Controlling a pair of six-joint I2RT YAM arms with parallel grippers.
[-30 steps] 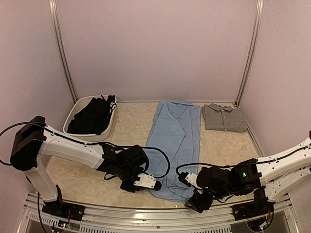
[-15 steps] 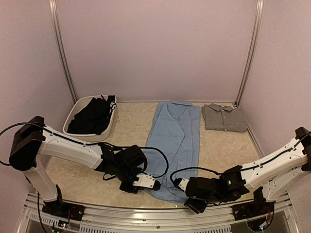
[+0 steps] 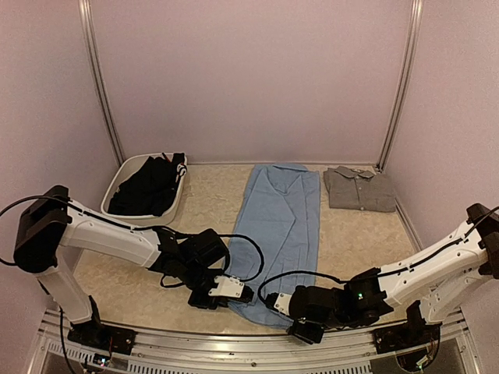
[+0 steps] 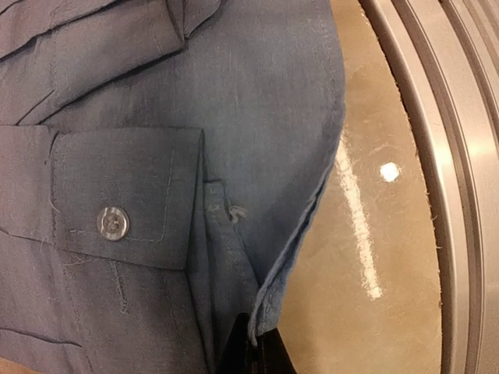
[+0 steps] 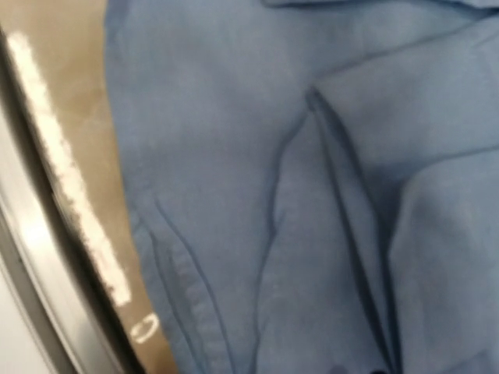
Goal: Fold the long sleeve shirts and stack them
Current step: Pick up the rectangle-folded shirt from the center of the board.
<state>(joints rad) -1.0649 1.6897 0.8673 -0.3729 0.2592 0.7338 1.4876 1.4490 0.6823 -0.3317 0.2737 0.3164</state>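
1. Tub of white plastic, far left on the table, holds the black shirt in an unfolded bundle. Nothing there has changed.
2. The left tool sits at the near left hem of the light blue shirt, which lies lengthwise mid-table with its collar far and its hem near. Over the last second it has drifted only slightly nearer and leftward. In the left wrist view the hem edge runs down between the dark fingertips, so the tool looks clamped on the hem. A buttoned cuff lies folded over the shirt body just beside it.
3. The right tool has made the slightly bigger move. It has shifted slightly leftward at the hem's right side and is now a little closer to the left tool. Its wrist view shows only creased blue cloth and the table edge, so I cannot tell whether its fingers are apart or together.
4. The shirt's near right corner looked wider a second ago and now looks drawn in. That suggests both tools are gathering at the hem to carry it toward the collar for the next fold.
5. The grey shirt lies folded at the far right, unmoved. It is probably the base of the stack.
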